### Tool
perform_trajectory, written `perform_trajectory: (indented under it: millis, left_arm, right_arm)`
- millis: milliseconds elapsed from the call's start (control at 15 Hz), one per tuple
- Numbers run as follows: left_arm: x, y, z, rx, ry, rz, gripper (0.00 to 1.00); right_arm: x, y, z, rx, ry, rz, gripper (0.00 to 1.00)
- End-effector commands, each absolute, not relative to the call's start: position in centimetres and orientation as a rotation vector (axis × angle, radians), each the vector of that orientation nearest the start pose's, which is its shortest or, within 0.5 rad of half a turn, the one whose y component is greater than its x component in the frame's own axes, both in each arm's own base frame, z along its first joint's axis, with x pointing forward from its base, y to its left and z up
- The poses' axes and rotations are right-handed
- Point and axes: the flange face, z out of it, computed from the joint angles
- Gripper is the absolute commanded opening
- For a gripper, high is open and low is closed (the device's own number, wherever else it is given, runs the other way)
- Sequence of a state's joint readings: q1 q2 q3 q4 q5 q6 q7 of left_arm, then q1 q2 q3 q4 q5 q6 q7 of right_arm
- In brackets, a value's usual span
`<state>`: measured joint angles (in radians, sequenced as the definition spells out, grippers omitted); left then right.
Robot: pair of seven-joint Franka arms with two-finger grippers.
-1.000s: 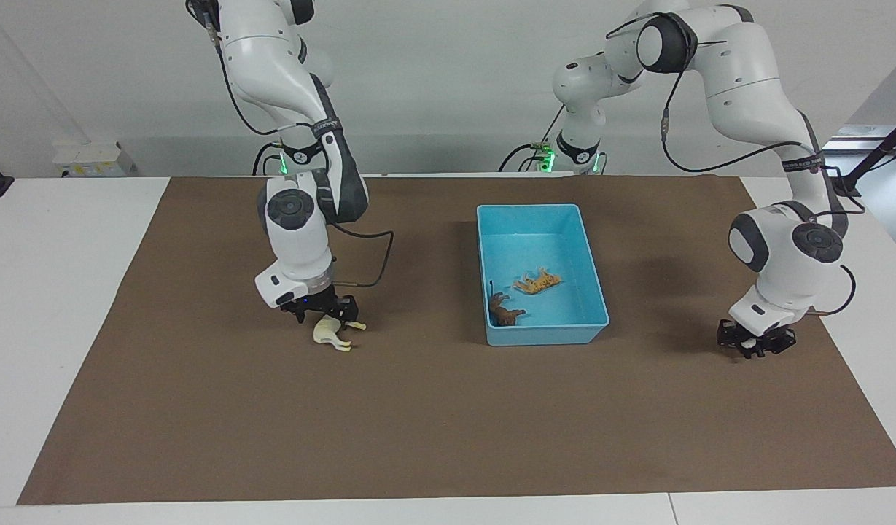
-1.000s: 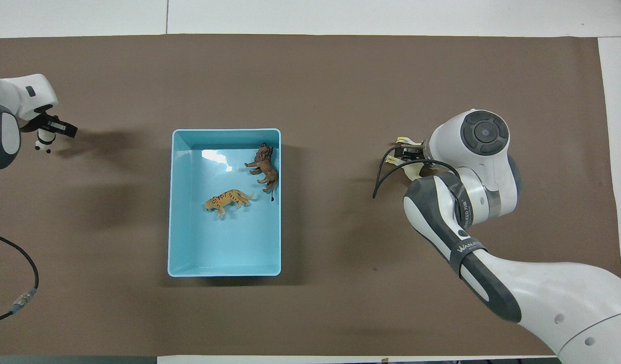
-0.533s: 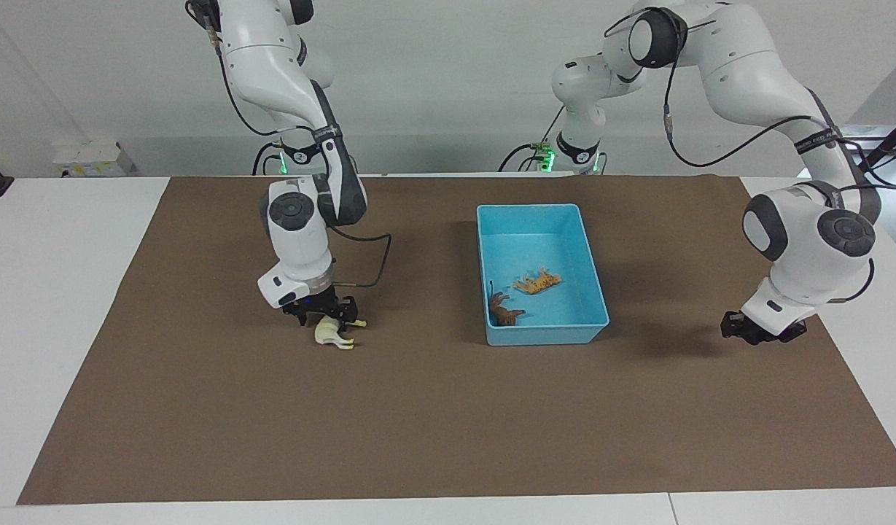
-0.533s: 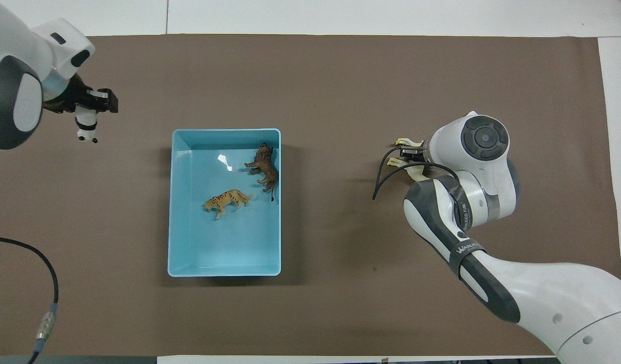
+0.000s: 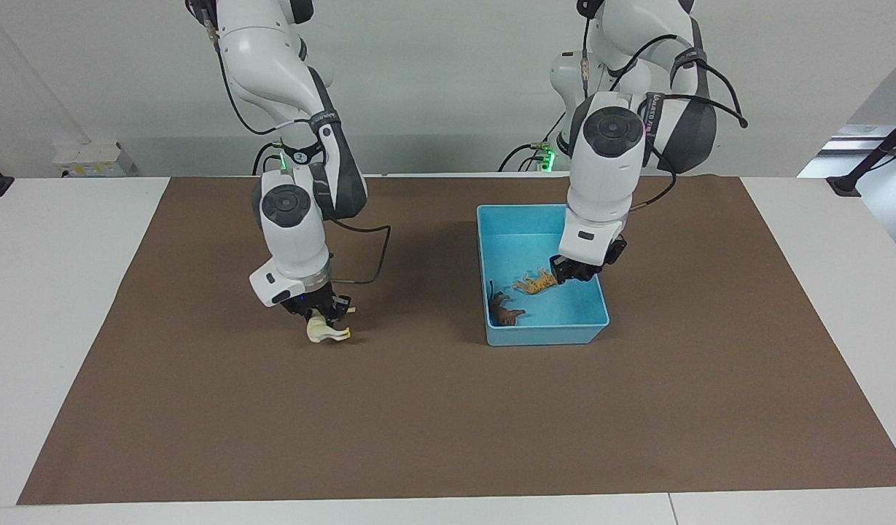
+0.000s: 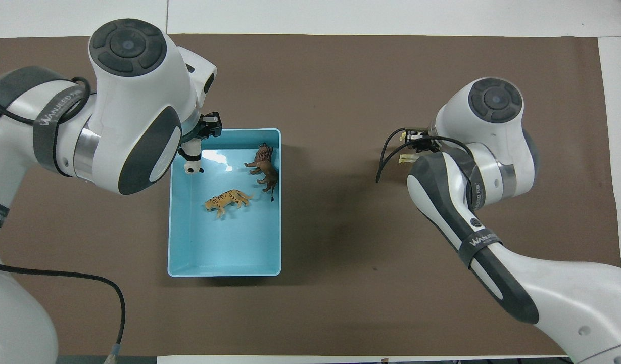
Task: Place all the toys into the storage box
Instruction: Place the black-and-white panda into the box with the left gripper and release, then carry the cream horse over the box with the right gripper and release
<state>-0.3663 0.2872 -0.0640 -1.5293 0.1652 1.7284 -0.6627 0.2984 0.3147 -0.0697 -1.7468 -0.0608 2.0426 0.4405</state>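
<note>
Light blue box (image 6: 224,270), orange striped tiger (image 6: 228,200)

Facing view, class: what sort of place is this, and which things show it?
Probably a robotics lab bench: two white robot arms mounted at a white table, a brown paper mat spread on it, and a light blue plastic storage box with toy animals.

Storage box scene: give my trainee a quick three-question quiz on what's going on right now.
1. True or false: the tiger lies inside the storage box.
2. Which toy hangs from the left claw over the storage box?
3. Fill in: the right claw grips the cream-white ____.

Key:
1. True.
2. The panda.
3. horse.
</note>
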Motion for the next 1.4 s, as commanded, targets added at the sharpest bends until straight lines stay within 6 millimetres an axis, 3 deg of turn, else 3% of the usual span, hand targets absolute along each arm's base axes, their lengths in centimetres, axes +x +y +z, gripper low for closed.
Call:
perform_trajectory:
  millis: [0, 200, 400, 467, 667, 867, 1000, 1067, 1200, 1267, 1333]
  left_arm:
    - [57.8, -22.5, 49.7, -2.953, -0.203, 0.056, 1.00]
    - [58.5, -19.7, 51.5, -2.962, -0.256, 0.025, 1.00]
    - [58.1, -19.0, 52.8, -2.973, -0.275, 0.008, 1.00]
    - [58.6, -17.2, 53.4, -2.986, -0.298, 0.001, 1.00]
    - [59.6, -8.7, 56.2, -3.018, -0.099, -0.020, 1.00]
    - [59.1, -2.5, 58.7, -3.044, -0.079, -0.058, 1.00]
    - [57.4, -0.6, 60.9, -3.053, -0.066, -0.072, 1.00]
    - [56.6, 0.1, 61.1, -3.051, -0.080, -0.032, 1.00]
    - [55.2, 0.2, 60.0, -3.050, -0.071, -0.031, 1.00]
    - [55.6, 0.1, 60.2, -3.057, -0.073, -0.089, 1.00]
    - [55.9, -0.3, 60.5, -3.129, -0.096, -0.118, 1.00]
  right_arm:
    - [62.9, 15.8, 46.2, -3.214, 0.259, 0.028, 0.00]
    - [62.3, 17.6, 50.7, -3.219, 0.223, 0.057, 0.00]
    - [61.8, 19.1, 51.0, -3.215, 0.246, 0.044, 0.00]
    - [61.5, 20.3, 51.1, -3.208, 0.262, 0.045, 0.00]
    - [59.4, 29.3, 54.2, -3.097, 0.448, -0.025, 0.00]
    - [57.2, 38.2, 56.9, -2.992, 0.412, -0.095, 0.00]
    - [55.3, 44.6, 55.7, -2.911, 0.304, -0.175, 0.00]
    - [54.9, 46.9, 53.9, -2.899, 0.291, -0.194, 0.00]
    - [55.1, 50.8, 48.2, -2.886, 0.253, -0.225, 0.00]
    - [54.5, 52.7, 46.0, -2.879, 0.217, -0.243, 0.00]
    - [54.5, 53.2, 44.7, -2.887, 0.204, -0.253, 0.00]
